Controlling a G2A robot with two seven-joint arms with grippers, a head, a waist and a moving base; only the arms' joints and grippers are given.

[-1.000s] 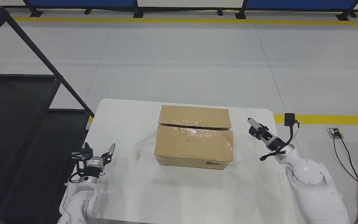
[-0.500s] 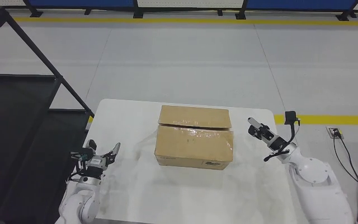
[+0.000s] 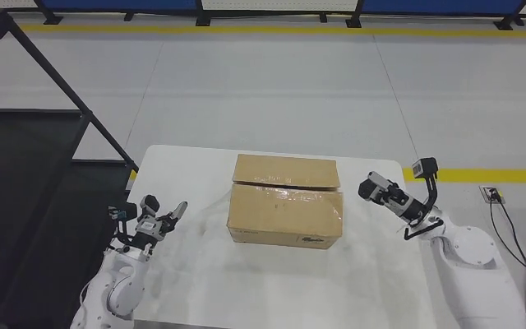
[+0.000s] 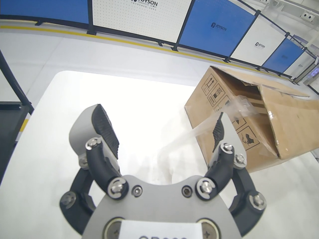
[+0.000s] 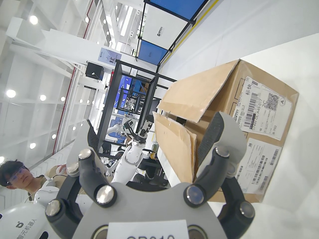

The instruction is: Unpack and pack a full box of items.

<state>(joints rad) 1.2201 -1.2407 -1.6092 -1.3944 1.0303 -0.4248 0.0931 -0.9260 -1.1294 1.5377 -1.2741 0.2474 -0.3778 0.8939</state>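
Left claw (image 3: 167,219) and right claw (image 3: 371,188) both spread wide and empty, over table (image 3: 246,284). Step likely opening: steady box (image 3: 285,206), lift the half-raised flaps (image 5: 194,100) at centre seam, avoiding loose tape (image 4: 193,132). Box mid-table, between claws, touching neither; right claw looks nearer.

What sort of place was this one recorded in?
Likely an industrial robot test hall: blue and white partition panels fence the floor, a yellow floor line runs along them, and a brown cardboard box sits on a white table.
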